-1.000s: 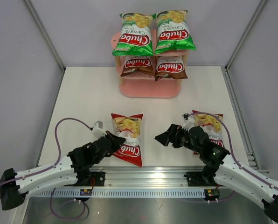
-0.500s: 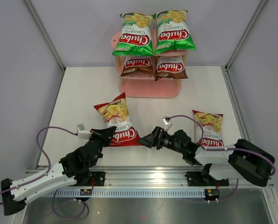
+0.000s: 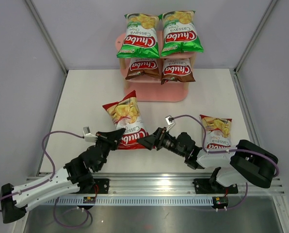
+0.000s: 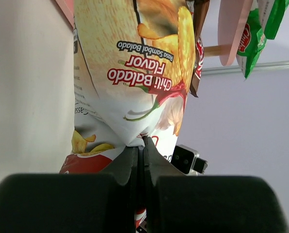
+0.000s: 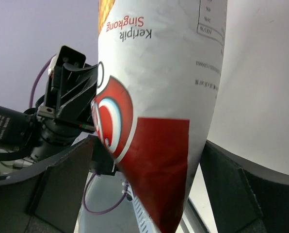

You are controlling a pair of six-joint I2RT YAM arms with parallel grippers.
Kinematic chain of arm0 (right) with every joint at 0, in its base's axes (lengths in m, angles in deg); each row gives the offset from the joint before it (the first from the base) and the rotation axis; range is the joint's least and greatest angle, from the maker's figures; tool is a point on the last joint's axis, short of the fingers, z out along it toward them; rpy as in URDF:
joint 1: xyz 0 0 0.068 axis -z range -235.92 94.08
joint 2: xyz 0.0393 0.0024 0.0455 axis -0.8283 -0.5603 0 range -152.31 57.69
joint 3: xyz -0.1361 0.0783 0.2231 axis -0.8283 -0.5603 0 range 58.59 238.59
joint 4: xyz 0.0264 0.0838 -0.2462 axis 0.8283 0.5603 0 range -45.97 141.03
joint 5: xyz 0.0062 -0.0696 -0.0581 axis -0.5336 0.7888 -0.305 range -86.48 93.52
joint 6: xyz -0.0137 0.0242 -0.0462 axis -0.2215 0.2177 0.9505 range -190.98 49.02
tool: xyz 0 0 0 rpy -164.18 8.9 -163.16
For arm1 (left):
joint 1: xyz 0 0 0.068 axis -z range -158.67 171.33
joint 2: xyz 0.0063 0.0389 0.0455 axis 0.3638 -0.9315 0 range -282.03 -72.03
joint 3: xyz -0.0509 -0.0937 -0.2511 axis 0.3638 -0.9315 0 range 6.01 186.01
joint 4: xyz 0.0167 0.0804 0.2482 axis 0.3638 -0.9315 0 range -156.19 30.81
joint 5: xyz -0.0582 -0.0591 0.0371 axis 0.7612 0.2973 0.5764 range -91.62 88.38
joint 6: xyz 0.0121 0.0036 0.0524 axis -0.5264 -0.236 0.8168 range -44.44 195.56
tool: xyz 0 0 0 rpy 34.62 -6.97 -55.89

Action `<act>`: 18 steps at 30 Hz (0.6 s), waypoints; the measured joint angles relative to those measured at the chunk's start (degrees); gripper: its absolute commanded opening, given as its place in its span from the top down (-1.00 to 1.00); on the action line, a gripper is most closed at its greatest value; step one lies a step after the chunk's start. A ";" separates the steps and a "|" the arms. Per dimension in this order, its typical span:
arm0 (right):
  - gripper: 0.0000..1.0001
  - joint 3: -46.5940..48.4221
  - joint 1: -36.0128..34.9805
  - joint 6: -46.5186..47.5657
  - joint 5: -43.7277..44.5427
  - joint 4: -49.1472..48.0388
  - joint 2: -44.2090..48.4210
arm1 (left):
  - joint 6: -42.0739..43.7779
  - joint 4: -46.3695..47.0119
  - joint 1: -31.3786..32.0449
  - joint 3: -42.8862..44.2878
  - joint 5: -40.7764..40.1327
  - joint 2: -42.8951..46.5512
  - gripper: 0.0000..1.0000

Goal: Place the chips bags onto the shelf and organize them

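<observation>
I had the left claw point(image 3: 117, 138) clenched on the lower left side of a red chips bag point(image 3: 126, 124). In the left wrist view its two fingers point(image 4: 128, 162) were pressed together over a pinch of the foil. The bag stood tilted in front of the shelf point(image 3: 154, 94), printed face up. Its top end pointed toward the shelf's foot and its bottom end was farther from the shelf, nearer the arms. I could not tell whether its lower corner touched the table point(image 3: 86, 97).

The right claw point(image 3: 147, 141) was released, with its jaws spread wide on either side of that same bag's bottom end. In the right wrist view a gap showed between each finger and the foil.

A second red bag point(image 3: 216, 132) lay flat on the table, in front of the shelf and off to its right, well apart from it. On the shelf's top board two green bags point(image 3: 138, 35) stood side by side, leaning forward. Two brown bags point(image 3: 143, 68) sat side by side on the board just below them.
</observation>
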 measured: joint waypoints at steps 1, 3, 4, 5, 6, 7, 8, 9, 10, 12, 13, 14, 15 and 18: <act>-0.87 0.22 -0.07 0.42 0.61 0.63 0.00 | -0.35 0.48 0.00 0.00 0.57 -0.57 1.00; -0.79 0.50 -0.07 1.16 1.27 1.97 0.00 | -1.03 1.29 0.00 0.00 1.84 -2.12 1.00; -0.76 0.52 -0.09 1.46 1.55 2.71 0.02 | -1.20 1.53 0.00 0.00 2.16 -2.67 1.00; -0.70 0.52 -0.11 1.81 1.75 3.45 0.02 | -1.27 1.57 0.00 0.00 2.47 -3.04 1.00; -0.50 0.59 -0.13 2.14 1.86 4.07 0.02 | -1.25 1.53 -0.02 0.00 2.73 -3.26 1.00; -0.39 0.68 -0.15 2.67 1.99 4.39 0.02 | -1.25 1.44 -0.02 0.00 2.86 -3.34 1.00; -0.27 0.74 -0.17 3.02 2.12 4.52 0.02 | -1.18 1.38 -0.04 0.00 3.13 -3.34 0.98; -0.04 0.76 -0.17 3.52 2.16 4.57 0.02 | -1.14 1.16 -0.04 0.00 3.30 -3.34 0.89; 0.04 0.76 -0.20 4.22 2.21 4.61 0.04 | -0.90 0.83 -0.04 0.04 3.43 -3.26 0.80; 0.27 0.76 -0.22 4.98 2.27 5.07 0.11 | 0.09 -0.46 -0.04 0.26 3.61 -3.06 0.38; 0.33 0.76 -0.22 5.46 2.29 5.25 0.17 | 0.76 -1.77 -0.04 0.48 3.67 -2.80 0.21; 0.39 0.76 -0.22 5.70 2.27 5.25 0.28 | 1.36 -3.30 -0.04 0.68 3.63 -2.36 -0.13; 0.43 0.76 -0.22 5.97 2.27 5.25 0.44 | 1.70 -4.46 -0.04 0.72 3.52 -1.92 -0.19; 0.57 0.76 -0.22 6.49 2.32 5.53 0.66 | 2.19 -7.96 0.02 0.76 3.02 1.66 -0.38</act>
